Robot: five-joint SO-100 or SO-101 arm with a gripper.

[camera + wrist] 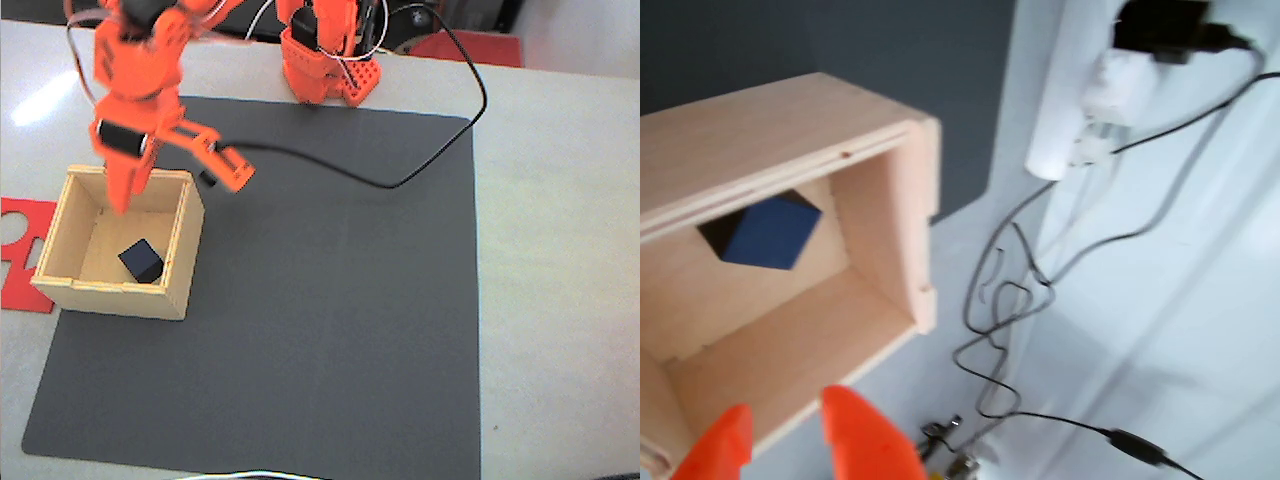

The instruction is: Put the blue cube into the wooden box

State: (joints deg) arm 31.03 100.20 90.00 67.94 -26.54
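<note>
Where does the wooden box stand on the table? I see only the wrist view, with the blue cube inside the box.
Observer: In the fixed view, the wooden box stands at the left edge of a dark mat.
Operator: Is something lying beside it?
Observer: Yes, a flat red sheet lies on the table, close against the box's left side.
Operator: And where is the gripper compared to the box?
Observer: The gripper hangs nearly closed over the box's far wall. Both fingers point down into the box.
</note>
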